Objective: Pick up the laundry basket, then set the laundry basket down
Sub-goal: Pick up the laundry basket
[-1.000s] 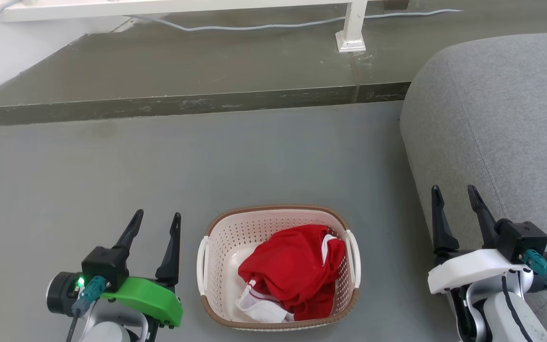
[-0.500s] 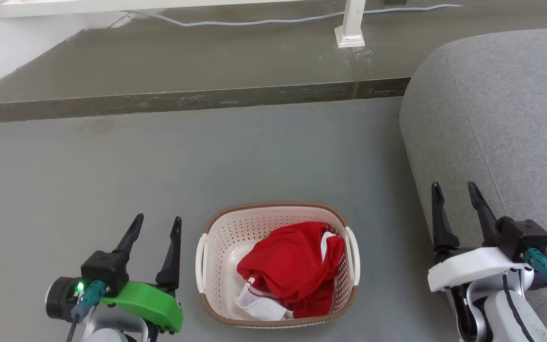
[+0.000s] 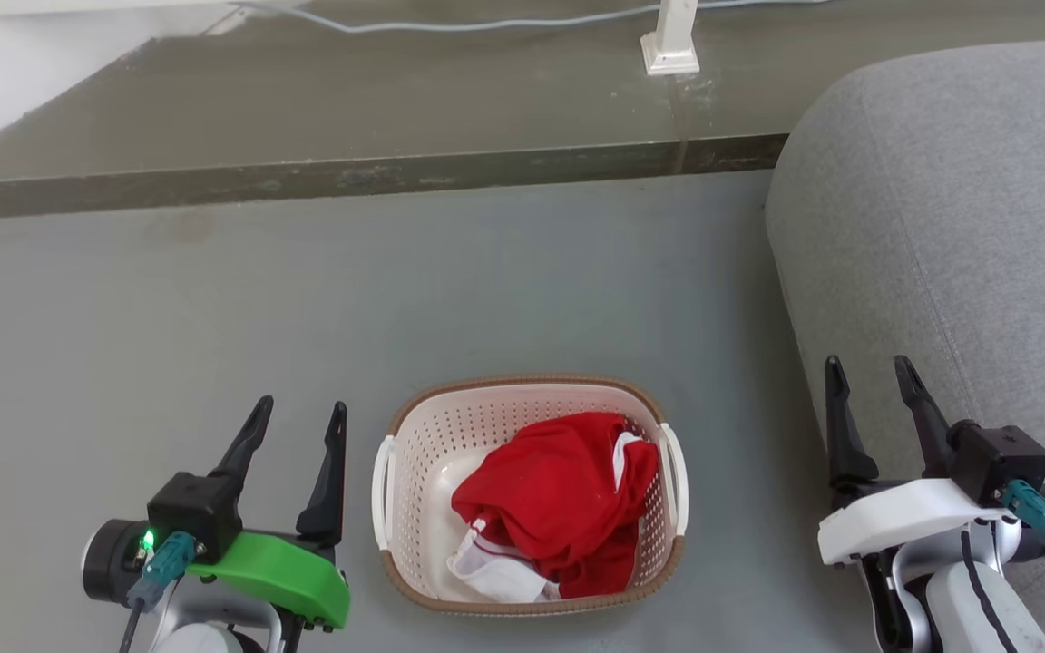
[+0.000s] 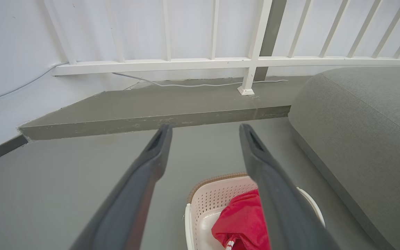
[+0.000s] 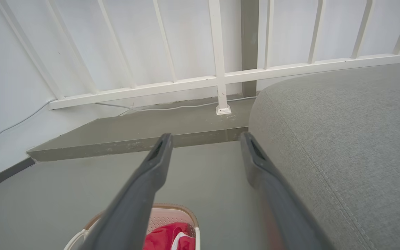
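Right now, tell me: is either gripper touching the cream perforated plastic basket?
No, left gripper and right gripper sit apart from the basket.

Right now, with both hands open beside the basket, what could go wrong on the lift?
The right hand sits farther from the laundry basket than the left hand, so uneven grips could tilt it. The red garment is heaped toward the right side and might shift or spill. The grey sofa crowds the right hand.

Head view: from high above, facing steeply down onto the grey floor (image 3: 214, 299), with the cream-white perforated plastic laundry basket (image 3: 486, 426) near the bottom middle. Both wrist views: from lower, facing forward, toward the white barred railing (image 4: 186, 63). Shared by all three: basket, raised grey step (image 3: 350, 100), grey fabric sofa (image 3: 940, 227).
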Robot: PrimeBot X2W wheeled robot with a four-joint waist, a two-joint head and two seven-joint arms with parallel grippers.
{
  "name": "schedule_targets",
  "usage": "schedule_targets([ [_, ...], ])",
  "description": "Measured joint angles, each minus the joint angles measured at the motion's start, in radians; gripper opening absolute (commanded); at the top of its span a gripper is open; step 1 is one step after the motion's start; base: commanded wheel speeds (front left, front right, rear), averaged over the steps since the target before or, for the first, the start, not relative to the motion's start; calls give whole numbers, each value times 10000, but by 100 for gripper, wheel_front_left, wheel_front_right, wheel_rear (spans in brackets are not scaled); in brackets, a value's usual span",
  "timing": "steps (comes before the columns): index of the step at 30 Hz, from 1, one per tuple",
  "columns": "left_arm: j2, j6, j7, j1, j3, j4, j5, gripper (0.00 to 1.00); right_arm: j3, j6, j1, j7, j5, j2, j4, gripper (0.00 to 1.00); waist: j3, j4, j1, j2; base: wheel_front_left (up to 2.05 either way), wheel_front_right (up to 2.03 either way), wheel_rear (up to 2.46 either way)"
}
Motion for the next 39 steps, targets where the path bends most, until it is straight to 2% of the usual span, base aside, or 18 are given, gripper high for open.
schedule_targets([
  [12,169,73,311,15,75,-562,111,100,96,-2,-15,186,27,12,-303,100,768,34,0,0,0,0,0],
  [21,238,73,568,-142,86,-779,136,100,372,0,-340,372,142,40,-274,100,1863,24,0,0,0,0,0],
  [30,267,50,928,-970,84,-453,119,100,543,0,-912,617,257,58,144,100,3096,13,1,0,0,0,0],
  [39,251,-474,1239,-2168,96,560,-117,100,738,-2,-1959,721,355,65,732,100,4515,-22,2,0,0,0,0],
])
